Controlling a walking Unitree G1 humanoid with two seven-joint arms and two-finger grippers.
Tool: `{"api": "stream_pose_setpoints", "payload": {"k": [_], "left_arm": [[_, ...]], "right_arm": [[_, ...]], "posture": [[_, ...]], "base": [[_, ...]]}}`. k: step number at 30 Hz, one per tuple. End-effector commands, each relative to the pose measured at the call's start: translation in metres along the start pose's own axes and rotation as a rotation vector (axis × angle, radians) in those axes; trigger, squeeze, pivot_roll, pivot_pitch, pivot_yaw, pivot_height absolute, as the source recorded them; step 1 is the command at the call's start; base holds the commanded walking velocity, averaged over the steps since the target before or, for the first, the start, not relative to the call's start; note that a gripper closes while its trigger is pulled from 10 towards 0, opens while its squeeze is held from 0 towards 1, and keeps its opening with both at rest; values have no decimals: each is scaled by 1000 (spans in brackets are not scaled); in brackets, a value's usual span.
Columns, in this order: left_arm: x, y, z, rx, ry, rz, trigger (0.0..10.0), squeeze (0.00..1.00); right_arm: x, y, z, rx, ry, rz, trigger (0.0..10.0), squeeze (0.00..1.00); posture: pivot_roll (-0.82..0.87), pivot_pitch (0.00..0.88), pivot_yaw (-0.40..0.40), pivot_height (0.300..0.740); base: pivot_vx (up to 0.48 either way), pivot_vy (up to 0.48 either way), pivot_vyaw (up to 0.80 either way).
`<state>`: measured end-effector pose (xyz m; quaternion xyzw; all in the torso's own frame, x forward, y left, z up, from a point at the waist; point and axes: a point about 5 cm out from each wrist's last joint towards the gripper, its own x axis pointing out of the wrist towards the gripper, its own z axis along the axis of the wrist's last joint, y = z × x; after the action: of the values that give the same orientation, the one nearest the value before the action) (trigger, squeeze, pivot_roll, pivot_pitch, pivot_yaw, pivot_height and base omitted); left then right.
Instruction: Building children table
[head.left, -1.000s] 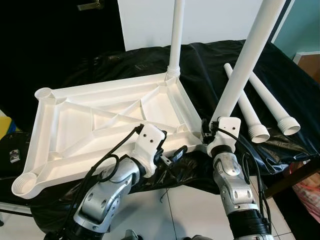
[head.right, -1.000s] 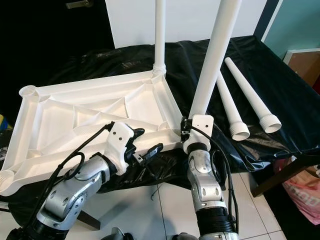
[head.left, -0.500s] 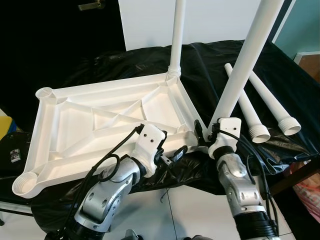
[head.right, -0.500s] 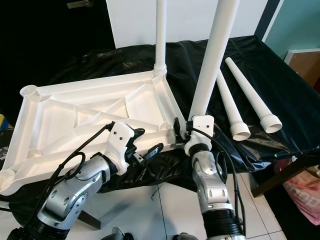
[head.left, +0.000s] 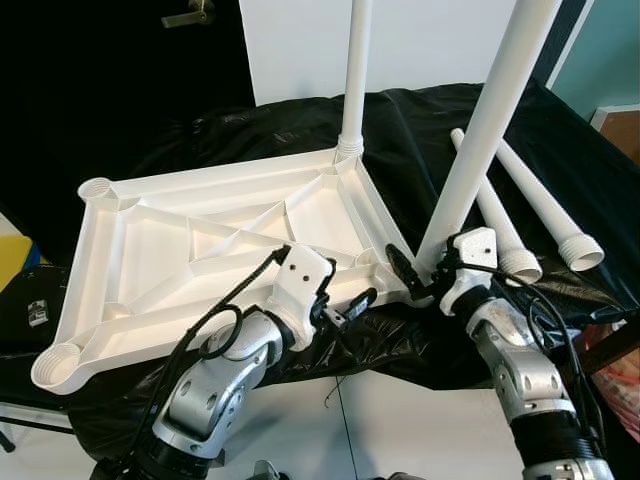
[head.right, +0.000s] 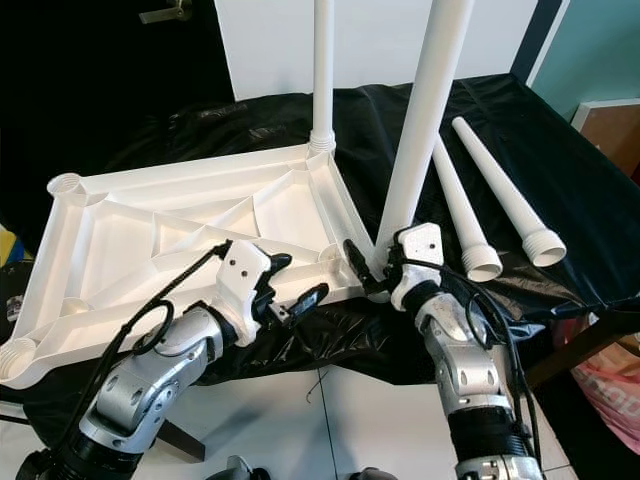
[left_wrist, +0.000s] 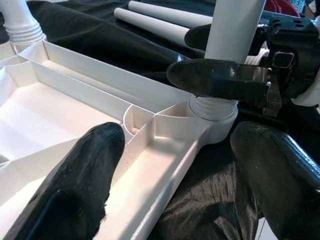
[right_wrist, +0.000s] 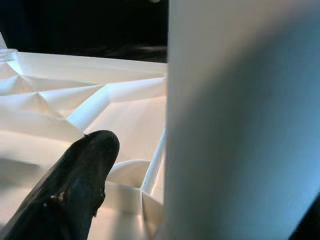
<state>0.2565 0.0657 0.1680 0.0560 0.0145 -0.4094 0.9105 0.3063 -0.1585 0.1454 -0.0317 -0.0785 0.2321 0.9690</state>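
Observation:
The white tabletop (head.left: 215, 180) lies upside down on a black cloth. One white leg (head.left: 352, 80) stands upright in its far right corner. A second leg (head.left: 480, 130) stands in the near right corner socket (left_wrist: 212, 112), leaning slightly. My right gripper (head.left: 420, 272) is open around this leg just above the socket, one finger (left_wrist: 220, 80) across its front. My left gripper (left_wrist: 175, 165) is open at the tabletop's front rim beside that corner, its fingers (left_wrist: 75, 185) spread on either side of the rim.
Two loose white legs (head.left: 495, 215) (head.left: 545, 205) lie side by side on the cloth (head.left: 420, 140) to the right. A white panel (head.left: 300, 50) stands behind. White floor tiles (head.left: 400, 420) show below the cloth's front edge.
My right arm has swung out to the right, turning its wrist around the leg's base. The left gripper stays at the front rim.

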Motion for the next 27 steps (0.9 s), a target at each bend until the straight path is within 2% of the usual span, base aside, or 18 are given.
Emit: {"api": "stream_pose_setpoints", "payload": {"k": [1, 3, 4, 7, 8, 20, 21, 23, 24, 27], "left_arm": [[2, -3, -1, 14, 5, -69, 10000, 0], [3, -3, -1, 16, 4, -70, 10000, 0], [3, -3, 0, 17, 3, -71, 10000, 0], [3, -4, 0, 18, 3, -71, 10000, 0], [2, -4, 0, 19, 2, -70, 10000, 0], [-1, -2, 0, 20, 7, -55, 10000, 0], [-1, -2, 0, 20, 8, -55, 10000, 0], [-1, -2, 0, 20, 8, -55, 10000, 0], [-2, -2, -1, 19, 9, -55, 10000, 0], [-2, -2, -1, 16, 10, -54, 10000, 0]], "right_arm": [[6, -4, -2, -18, 16, 92, 10000, 0], [7, -6, -2, -23, 23, 116, 10000, 0], [9, -9, -4, -32, 38, 131, 7843, 0], [9, -10, -6, -36, 48, 137, 7843, 0], [9, -11, -8, -38, 60, 150, 0, 0], [4, -17, -23, -31, 114, 188, 0, 0], [4, -19, -25, -21, 116, 171, 8039, 0], [4, -19, -25, -19, 117, 161, 8039, 0], [3, -20, -26, -16, 118, 141, 10000, 0], [3, -21, -29, 0, 127, 91, 10000, 0]], "posture": [[-44, 39, 18, 740], [-43, 38, 17, 740], [-41, 39, 17, 740], [-41, 39, 17, 740], [-32, 38, 14, 740], [-23, 52, 15, 740], [-24, 55, 15, 740], [-24, 55, 15, 740], [-27, 63, 17, 740], [-28, 64, 16, 740]], "base": [[0, 0, 0], [0, 0, 0], [0, 0, 0], [0, 0, 0], [0, 0, 0], [0, 0, 0], [0, 0, 0], [0, 0, 0], [0, 0, 0], [0, 0, 0]]}}
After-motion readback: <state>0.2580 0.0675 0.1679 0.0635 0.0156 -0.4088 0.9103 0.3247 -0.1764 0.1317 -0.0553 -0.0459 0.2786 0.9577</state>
